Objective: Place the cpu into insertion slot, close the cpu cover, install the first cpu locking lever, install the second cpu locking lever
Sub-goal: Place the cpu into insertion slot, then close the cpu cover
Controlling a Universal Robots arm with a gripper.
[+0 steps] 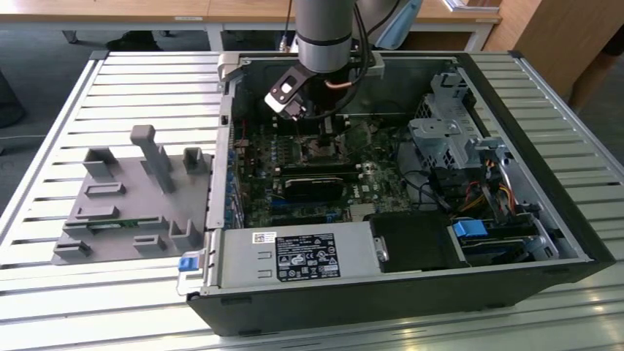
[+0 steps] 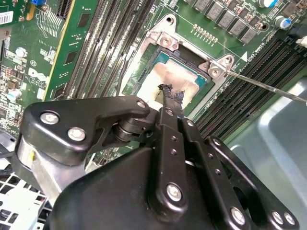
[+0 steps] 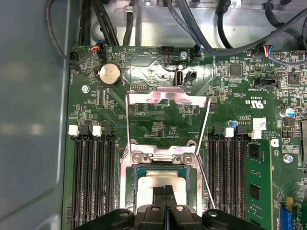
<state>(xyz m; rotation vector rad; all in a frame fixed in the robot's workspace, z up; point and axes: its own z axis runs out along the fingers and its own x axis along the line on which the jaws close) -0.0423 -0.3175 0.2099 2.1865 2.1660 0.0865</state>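
Touching cpu (image 2: pixel 168 76), gripper (image 2: pixel 171 93) closed & empty; first wrist view adds prob raised lever (image 3: pixel 126 120)

Fingers (image 2: pixel 169 122) (pressed together) tip down onto the cpu (image 2: pixel 173 76), framed by the socket's metal rim.

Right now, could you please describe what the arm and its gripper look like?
The arm is a silver-grey cylinder with a darker grey band, and black cables run beside it. The gripper is matte black: flat linkage bars joined by silver screw heads, narrowing to two slim black fingers.
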